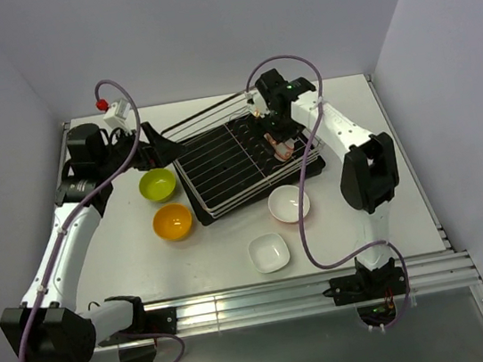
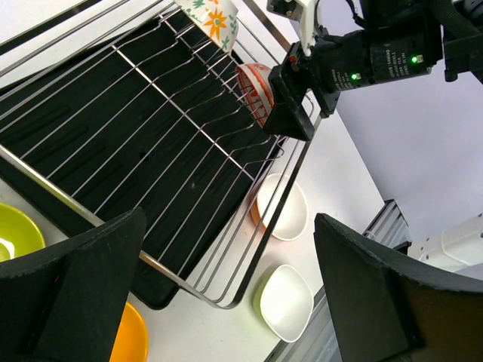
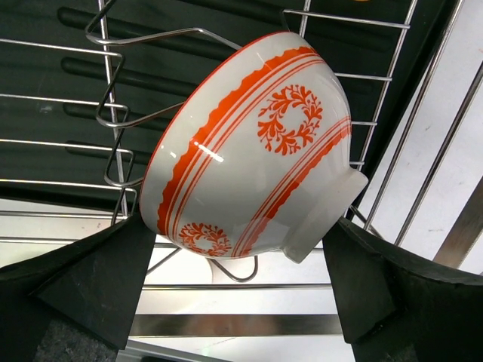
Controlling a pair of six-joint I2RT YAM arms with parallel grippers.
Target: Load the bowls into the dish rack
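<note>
The dish rack (image 1: 221, 161) stands mid-table. My right gripper (image 1: 279, 142) is open over its right side. The red-and-white bowl (image 3: 253, 151) lies on its side against the prongs just past the fingertips (image 3: 113, 264), and it also shows from the left wrist (image 2: 253, 87). The leaf-print bowl (image 2: 211, 15) leans at the rack's far end. The lime bowl (image 1: 157, 185) and orange bowl (image 1: 172, 221) sit left of the rack. A round white bowl (image 1: 288, 203) and a squarish white bowl (image 1: 269, 252) sit in front. My left gripper (image 1: 155, 143) is open and empty at the rack's left end.
The rack's raised wire rim (image 2: 294, 181) runs between the left gripper and the white bowls (image 2: 283, 207). The right arm's cable (image 1: 306, 226) loops over the table near those bowls. Walls close the table on three sides, and an aluminium rail (image 1: 267, 299) runs along the near edge.
</note>
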